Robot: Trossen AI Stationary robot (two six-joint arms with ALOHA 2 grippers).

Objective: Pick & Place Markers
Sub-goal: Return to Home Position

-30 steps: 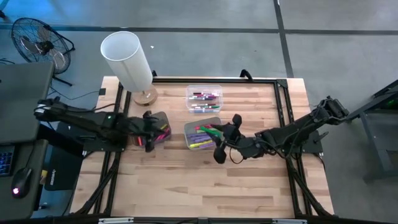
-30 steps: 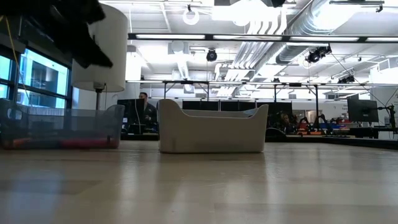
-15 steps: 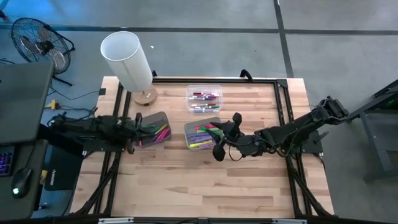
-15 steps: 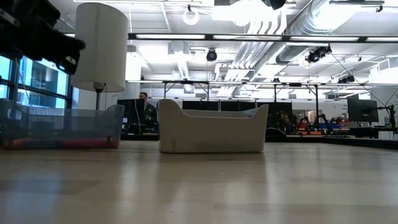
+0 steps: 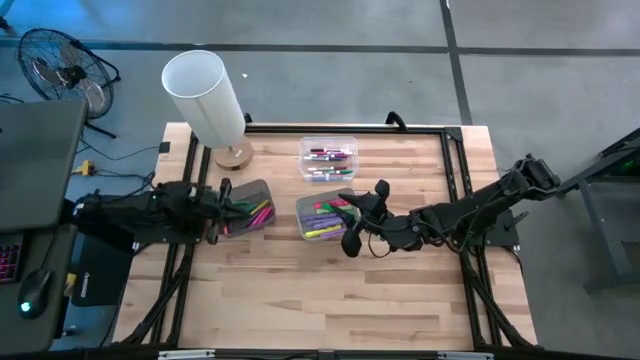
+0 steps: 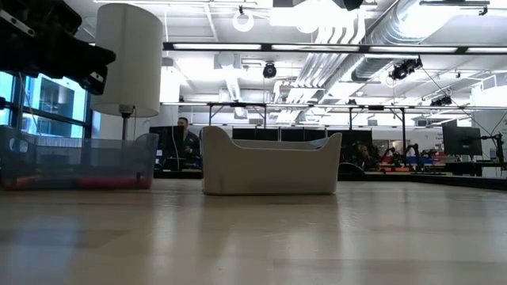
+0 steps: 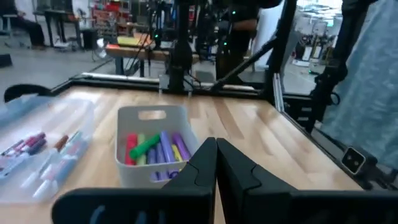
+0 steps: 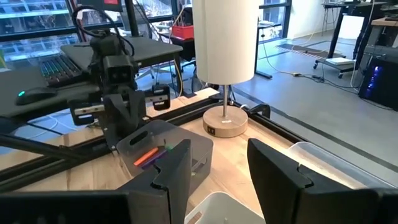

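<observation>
The left gripper [image 7: 216, 149], fingers pressed together and empty, hangs at the edge of the dark bin [image 5: 250, 187]. The markers [image 5: 256, 212] lie inside it, just ahead of the fingertips, so I think it must retreat straight backward. The right gripper [image 8: 219, 150], fingers partly open, waits beside the grey bin [image 5: 301, 212].

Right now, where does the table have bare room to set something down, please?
Bare: the table's front strip and the back corner right of the clear tray. Crowded: the middle, with dark bin, white bin, left gripper and right gripper.
</observation>
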